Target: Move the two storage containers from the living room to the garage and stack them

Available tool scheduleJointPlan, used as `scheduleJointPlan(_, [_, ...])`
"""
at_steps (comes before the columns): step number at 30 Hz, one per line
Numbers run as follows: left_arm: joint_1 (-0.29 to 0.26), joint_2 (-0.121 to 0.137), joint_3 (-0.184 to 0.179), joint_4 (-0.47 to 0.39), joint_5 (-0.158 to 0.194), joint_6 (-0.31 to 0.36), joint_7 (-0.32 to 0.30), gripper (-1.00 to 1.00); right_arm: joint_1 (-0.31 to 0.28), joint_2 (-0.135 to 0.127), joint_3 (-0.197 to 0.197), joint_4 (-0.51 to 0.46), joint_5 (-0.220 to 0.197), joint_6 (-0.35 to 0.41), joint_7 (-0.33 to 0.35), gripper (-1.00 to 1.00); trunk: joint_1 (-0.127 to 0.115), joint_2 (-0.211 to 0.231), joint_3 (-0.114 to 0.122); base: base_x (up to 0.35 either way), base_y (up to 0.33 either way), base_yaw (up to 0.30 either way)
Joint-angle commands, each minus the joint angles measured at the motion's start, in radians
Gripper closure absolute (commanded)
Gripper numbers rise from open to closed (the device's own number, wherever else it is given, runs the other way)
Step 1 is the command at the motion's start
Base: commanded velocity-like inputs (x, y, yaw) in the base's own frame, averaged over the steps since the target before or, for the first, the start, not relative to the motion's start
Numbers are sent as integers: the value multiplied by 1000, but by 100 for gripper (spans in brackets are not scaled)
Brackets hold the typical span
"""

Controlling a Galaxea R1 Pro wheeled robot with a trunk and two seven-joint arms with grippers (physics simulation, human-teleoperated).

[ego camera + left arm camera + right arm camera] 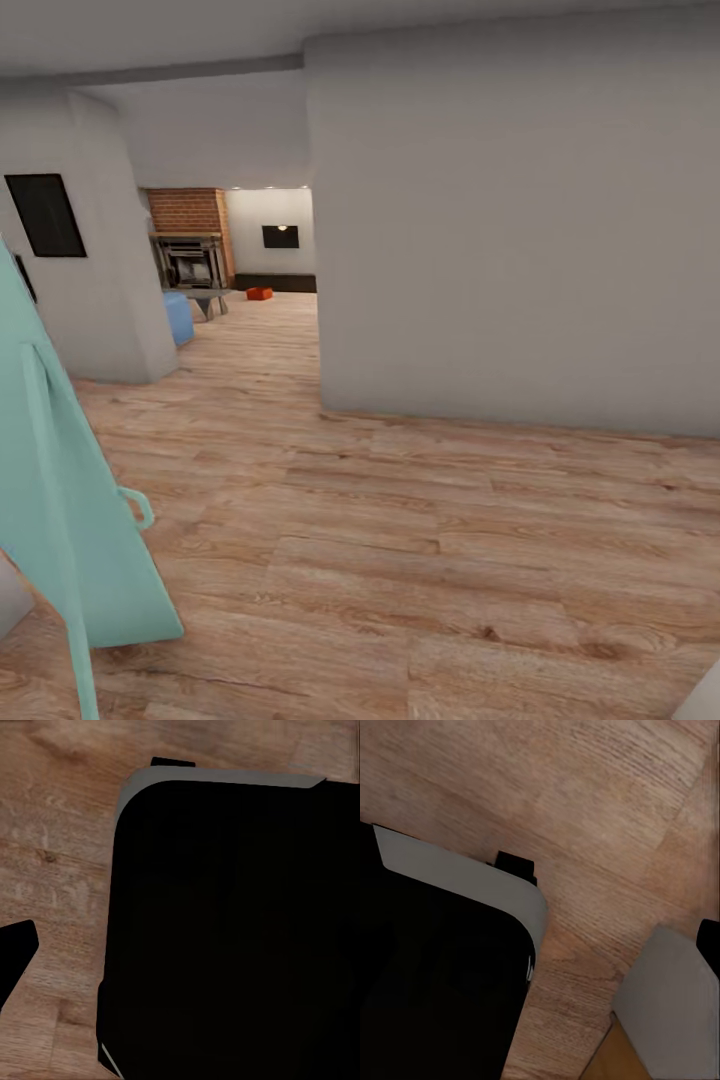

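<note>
Mint door (pixel 70 520) at left; wood-plank floor (pixel 400 540) open towards storage container (pixel 259 293).

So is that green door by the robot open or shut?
Open. The green door swings out over the wood floor, its handle sticking out.

One storage container (pixel 259 293) visible in head view: small red-orange low rectangular bin, far off, resting flat on light wood-plank floor (pixel 400 520) of living room (pixel 230 260). Sits beyond hallway opening, near brick chimney with fireplace (pixel 190 250), just past blue sofa (pixel 178 317). Too small for detail; second bin can't tell.
</note>
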Motion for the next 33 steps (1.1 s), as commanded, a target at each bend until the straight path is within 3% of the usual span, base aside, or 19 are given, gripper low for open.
scheduleJointPlan(1, [0,0,-1,0,8,-2,0,-100,-1,1,9,3,-9,-6,0,-100,1,0,-1,315,-71,1])
scheduleJointPlan(33, [0,0,-1,0,8,-2,0,-100,-1,1,10,3,-8,-6,0,-100,1,0,-1,315,-64,0])
